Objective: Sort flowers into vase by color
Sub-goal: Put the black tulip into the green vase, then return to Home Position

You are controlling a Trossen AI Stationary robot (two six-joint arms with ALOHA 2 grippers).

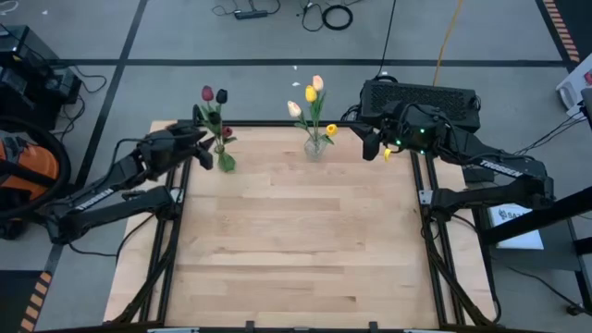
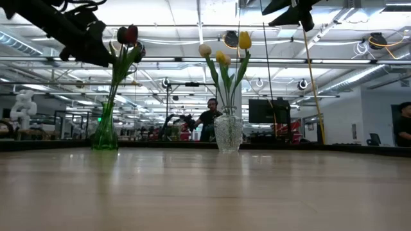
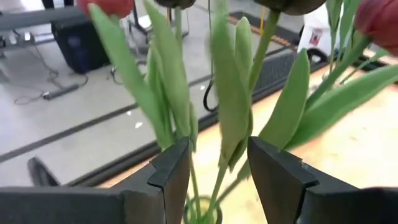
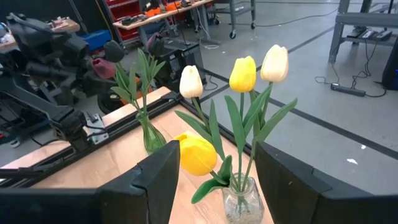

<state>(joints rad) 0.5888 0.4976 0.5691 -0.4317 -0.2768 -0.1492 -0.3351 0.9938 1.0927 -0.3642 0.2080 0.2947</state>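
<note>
Altogether two vases (image 1: 314,148), eight tulips (image 1: 311,93).

I see white lettering along my left arm (image 1: 95,196) and my right arm (image 1: 493,166) in the high view, too small for me to read. Nothing else carries any text, label or number I can read.

My left arm reaches in from the counter's left edge toward its far left part, raised well above the surface, and my left hand (image 1: 205,148) has its fingers (image 3: 171,177) spread apart, clamping nothing. My right arm comes in from the far right corner, also held high, and my right hand (image 1: 377,146) stands half open, its fingers (image 4: 155,177) apart.
</note>
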